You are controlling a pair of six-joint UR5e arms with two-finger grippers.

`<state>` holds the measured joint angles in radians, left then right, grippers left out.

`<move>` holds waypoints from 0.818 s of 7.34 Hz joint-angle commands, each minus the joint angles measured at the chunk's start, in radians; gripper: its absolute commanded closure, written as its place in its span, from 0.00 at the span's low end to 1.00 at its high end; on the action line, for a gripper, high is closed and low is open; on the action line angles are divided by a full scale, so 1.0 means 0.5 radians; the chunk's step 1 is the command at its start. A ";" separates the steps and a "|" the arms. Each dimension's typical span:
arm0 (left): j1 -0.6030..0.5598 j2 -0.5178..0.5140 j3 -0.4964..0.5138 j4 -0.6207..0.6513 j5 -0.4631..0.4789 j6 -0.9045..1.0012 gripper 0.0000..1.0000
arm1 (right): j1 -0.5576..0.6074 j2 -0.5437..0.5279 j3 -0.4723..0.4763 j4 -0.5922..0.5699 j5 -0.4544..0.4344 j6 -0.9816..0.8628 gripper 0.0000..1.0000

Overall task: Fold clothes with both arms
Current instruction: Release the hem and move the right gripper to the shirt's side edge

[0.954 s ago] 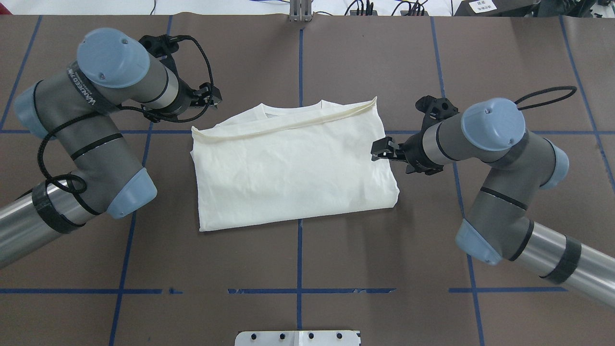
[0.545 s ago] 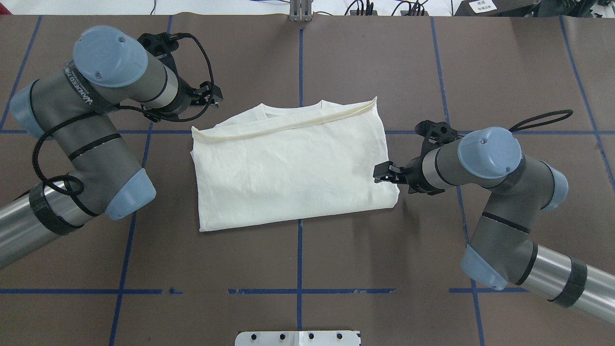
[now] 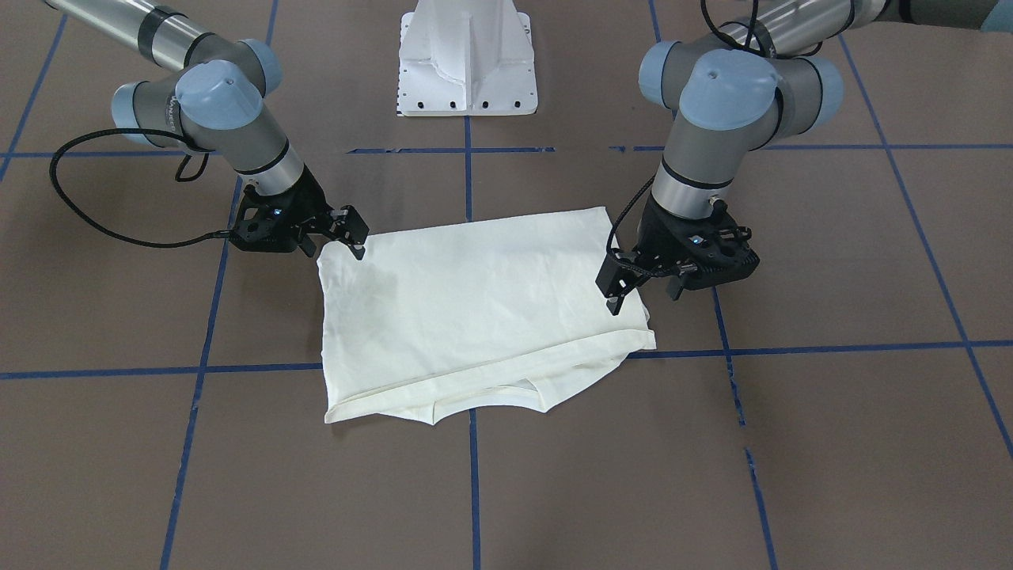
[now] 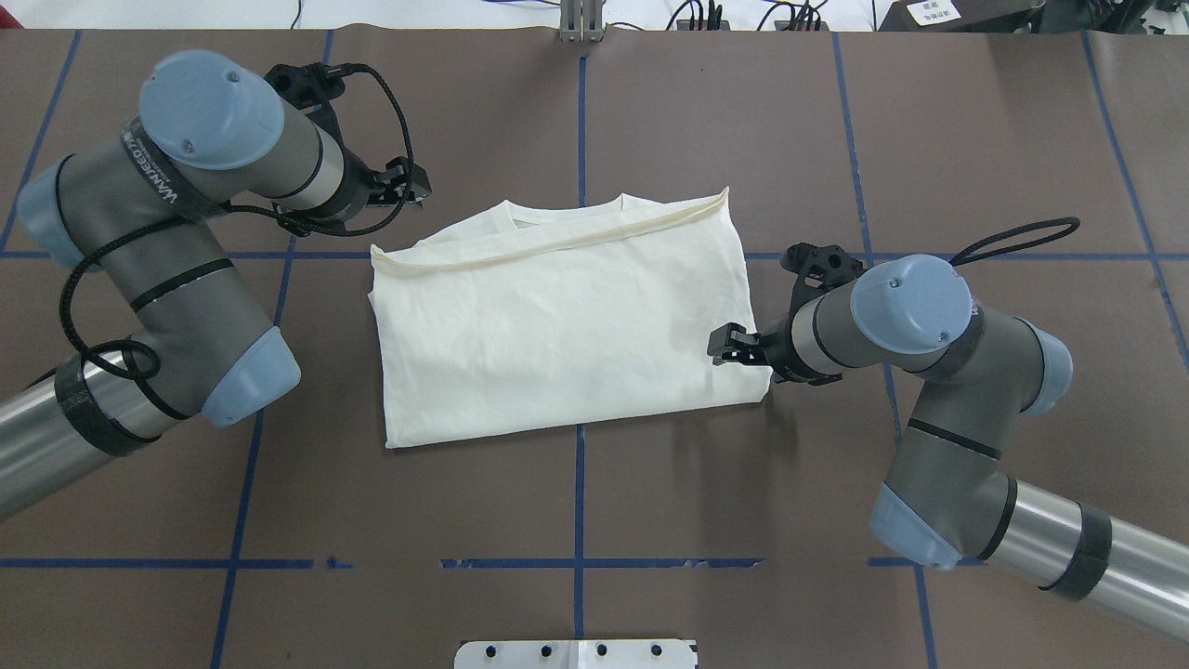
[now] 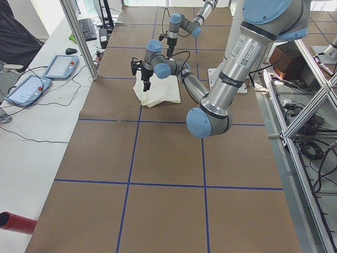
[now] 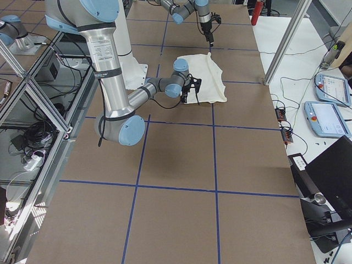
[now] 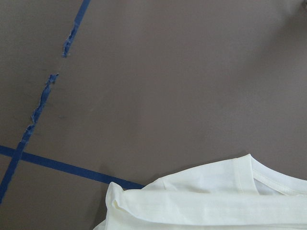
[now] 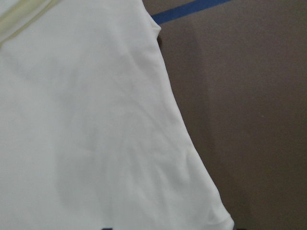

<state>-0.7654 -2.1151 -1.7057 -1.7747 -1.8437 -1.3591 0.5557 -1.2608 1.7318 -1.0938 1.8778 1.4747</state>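
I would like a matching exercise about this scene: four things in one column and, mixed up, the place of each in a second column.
Things
1. left gripper
2. right gripper
3. T-shirt
4. white base

Places
A. on the robot's side of the table, in the middle
B. lying folded at the centre of the table
C. at the shirt's right edge, toward the corner nearer the robot
D. beside the shirt's far left corner, on the neckline side

Pairs: 1-D, 2-C, 3-B, 4-A
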 commanded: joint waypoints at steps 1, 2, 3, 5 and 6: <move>0.000 0.002 0.000 0.000 0.000 0.000 0.00 | -0.001 -0.013 -0.006 -0.009 -0.003 -0.001 0.13; 0.000 0.002 0.000 -0.003 0.000 0.003 0.00 | -0.004 -0.013 -0.021 -0.012 -0.003 0.002 0.13; 0.000 0.002 0.000 -0.003 0.003 0.003 0.00 | -0.007 -0.013 -0.036 -0.012 -0.003 0.002 0.16; 0.000 0.002 0.003 -0.003 0.003 0.003 0.00 | -0.007 -0.016 -0.037 -0.012 -0.003 -0.001 0.47; 0.000 0.002 0.000 -0.003 0.003 0.003 0.00 | -0.007 -0.010 -0.031 -0.042 0.000 -0.001 0.71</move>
<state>-0.7655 -2.1138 -1.7053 -1.7763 -1.8424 -1.3576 0.5523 -1.2677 1.7146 -1.1034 1.8764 1.4747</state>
